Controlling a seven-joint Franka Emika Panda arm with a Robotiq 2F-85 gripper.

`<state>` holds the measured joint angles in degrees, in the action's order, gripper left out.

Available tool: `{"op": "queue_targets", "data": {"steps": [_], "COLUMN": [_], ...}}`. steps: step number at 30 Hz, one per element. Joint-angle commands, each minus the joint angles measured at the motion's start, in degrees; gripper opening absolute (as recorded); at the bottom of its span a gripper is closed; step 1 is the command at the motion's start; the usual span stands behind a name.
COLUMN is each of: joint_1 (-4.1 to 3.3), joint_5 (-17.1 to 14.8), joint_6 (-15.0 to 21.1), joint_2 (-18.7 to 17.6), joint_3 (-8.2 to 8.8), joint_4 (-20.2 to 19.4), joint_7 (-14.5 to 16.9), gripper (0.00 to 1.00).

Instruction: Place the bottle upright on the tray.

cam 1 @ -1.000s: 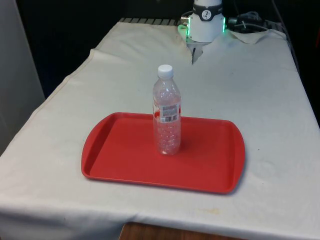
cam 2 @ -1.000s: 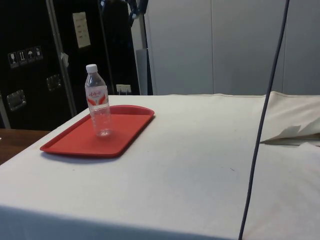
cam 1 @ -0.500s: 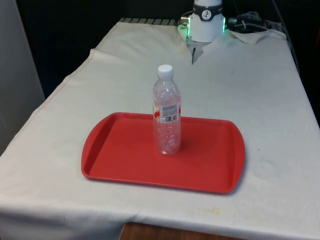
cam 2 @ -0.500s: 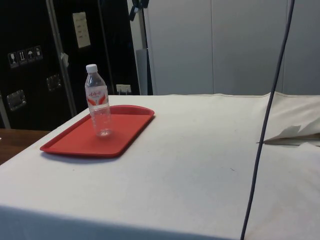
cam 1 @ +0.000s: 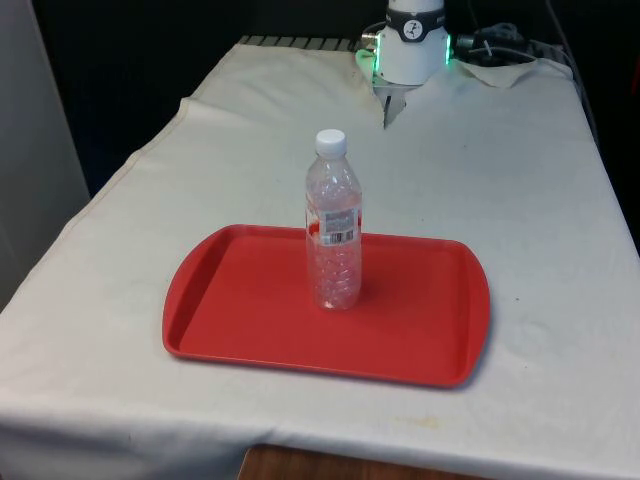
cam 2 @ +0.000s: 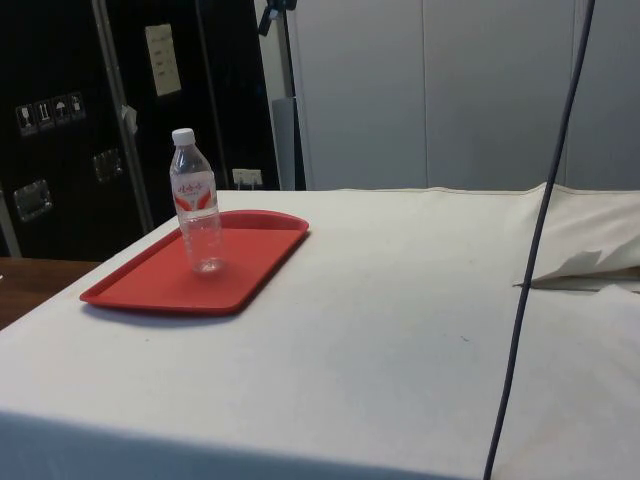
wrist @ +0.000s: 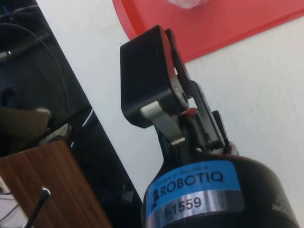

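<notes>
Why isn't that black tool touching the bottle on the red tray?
Apart. In the side view the bottle stands alone on the tray, nothing gripping it.

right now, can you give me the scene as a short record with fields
bottle: clear plastic bottle with a white cap, standing upright on the tray, nothing holding it
tray: red tray, flat on the white cloth, near the table's front edge
bottle position on tray: about the middle
gripper: black gripper in the wrist view, up off the table beyond the tray's edge, holding nothing
table: white cloth
task state: bottle looks placed upright on the tray
</notes>
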<state>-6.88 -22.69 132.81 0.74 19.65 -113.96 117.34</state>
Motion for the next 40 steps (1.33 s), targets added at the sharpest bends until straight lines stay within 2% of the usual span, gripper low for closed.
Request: {"op": "queue_targets", "data": {"steps": [1, 3, 4, 5, 13, 14, 15, 22, 23, 24, 30, 31, 32, 40], "joint_1": [-0.11, -0.11, 0.0, -0.11, 0.0, 0.0, 0.0, 0.06, 0.0, 0.06, 0.11, 0.0, 0.17, 0.06], "joint_5": [1.49, 2.23, 0.86, 2.46, 5.39, 4.07, 5.67, 7.91, 6.53, 8.14, 9.85, 8.48, 9.91, 8.77], "joint_6": [0.86, 1.03, 0.0, 1.09, 1.32, 0.17, 1.32, 1.38, 0.23, 1.32, 1.32, 0.23, 1.2, 0.17], "joint_2": [0.8, 1.55, 1.03, 1.78, 4.3, 4.07, 4.53, 6.25, 5.96, 6.42, 7.85, 7.45, 7.96, 7.91], "joint_3": [-0.29, -0.86, -0.74, -1.09, -3.09, -2.92, -3.32, -5.04, -4.87, -5.27, -6.76, -6.42, -6.82, -6.7], "joint_4": [-0.8, -1.49, -0.86, -1.72, -4.13, -3.67, -4.35, -5.9, -5.44, -6.07, -7.45, -6.88, -7.51, -7.33], "joint_7": [-0.52, -0.8, -0.06, -0.92, -2.86, -2.06, -3.09, -4.53, -3.67, -4.7, -5.96, -5.04, -5.96, -5.39], "gripper": [1.0, 1.0, 1.0, 1.0, 1.0, 1.0, 1.0, 1.0, 1.0, 1.0, 1.0, 1.0, 1.0, 1.0]}}
